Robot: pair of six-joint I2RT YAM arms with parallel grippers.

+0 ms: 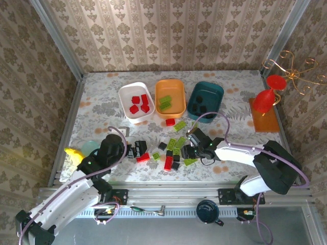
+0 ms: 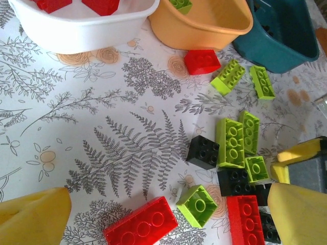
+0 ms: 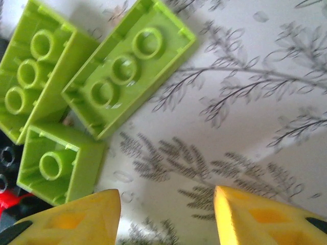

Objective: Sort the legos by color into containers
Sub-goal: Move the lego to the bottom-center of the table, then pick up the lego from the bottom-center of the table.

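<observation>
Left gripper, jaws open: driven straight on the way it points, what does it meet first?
Probably the red oblong brick, lying flat just ahead of the left gripper between its yellow tips. A lime square brick sits close beside it. Depth is unclear from the wrist view.

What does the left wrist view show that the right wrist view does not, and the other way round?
Left wrist view: the white tub holding red bricks, the orange tub, the teal tub. Right wrist view: the right gripper, open, with bare table under the gap. Both: lime-green bricks lying hollow side up on the table.
</observation>
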